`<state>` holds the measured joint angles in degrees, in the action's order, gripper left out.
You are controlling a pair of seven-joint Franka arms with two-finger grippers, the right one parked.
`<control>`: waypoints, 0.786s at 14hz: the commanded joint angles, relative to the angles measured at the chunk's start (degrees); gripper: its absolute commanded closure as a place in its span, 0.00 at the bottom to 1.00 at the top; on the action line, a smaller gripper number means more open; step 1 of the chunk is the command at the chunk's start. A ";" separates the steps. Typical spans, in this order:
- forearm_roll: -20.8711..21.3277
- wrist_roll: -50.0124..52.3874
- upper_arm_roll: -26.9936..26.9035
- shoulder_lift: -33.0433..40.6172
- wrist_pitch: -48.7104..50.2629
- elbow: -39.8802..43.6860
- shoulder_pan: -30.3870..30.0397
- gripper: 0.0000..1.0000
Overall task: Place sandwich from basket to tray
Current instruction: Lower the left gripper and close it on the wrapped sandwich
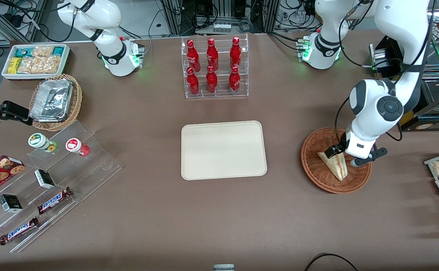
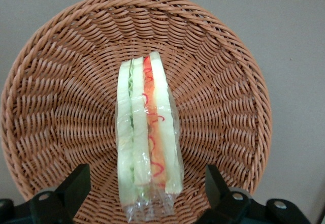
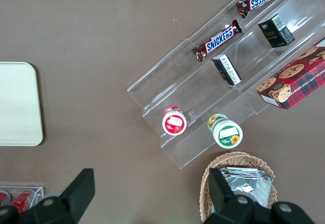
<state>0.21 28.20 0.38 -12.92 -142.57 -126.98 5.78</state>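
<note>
- Right now I have the gripper (image 1: 342, 156) down over the basket (image 1: 314, 165), at the working arm's end of the table, and its fingers (image 2: 71, 191) are spread wide with nothing between them but air on either side of the sandwich (image 1: 334, 164).
- From the wrist camera I see the sandwich (image 2: 147, 137) standing on edge in its clear wrap, its pale bread and red and green filling facing up, resting on the woven floor of the basket (image 2: 61, 82); neither finger touches it.
- From the front I see the wedge lying in the middle of the basket, its point reaching toward the rim nearest the front camera.
- Beside the basket, toward the middle of the table, I see the tray (image 1: 224, 149) lying flat with its cream surface bare; the two are apart, with brown table (image 1: 219, 218) between them.
- Farther from the front camera than the tray, I see a clear rack of red bottles (image 1: 214, 67) standing upright.
- Toward the parked arm's end I see a clear stepped stand with Snickers bars (image 1: 55, 200), a tan wicker basket of foil containers (image 1: 53, 101), and a white bin of snack packets (image 1: 35, 60).
</note>
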 commanded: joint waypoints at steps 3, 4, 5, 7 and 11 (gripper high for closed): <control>0.49 1.15 -0.03 -1.93 -3.68 -1.07 0.02 0.00; 0.49 1.15 -0.03 -2.11 -4.38 -1.42 0.02 0.01; 0.49 1.15 -0.03 -2.28 -4.73 -1.51 0.02 0.06; 0.41 1.33 -0.03 -2.46 -4.74 -1.25 0.02 0.19; 0.49 2.91 -0.03 -2.46 -4.74 -1.07 0.02 0.91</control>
<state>0.21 29.81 0.38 -15.83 -146.30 -127.47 5.78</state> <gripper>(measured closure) 0.414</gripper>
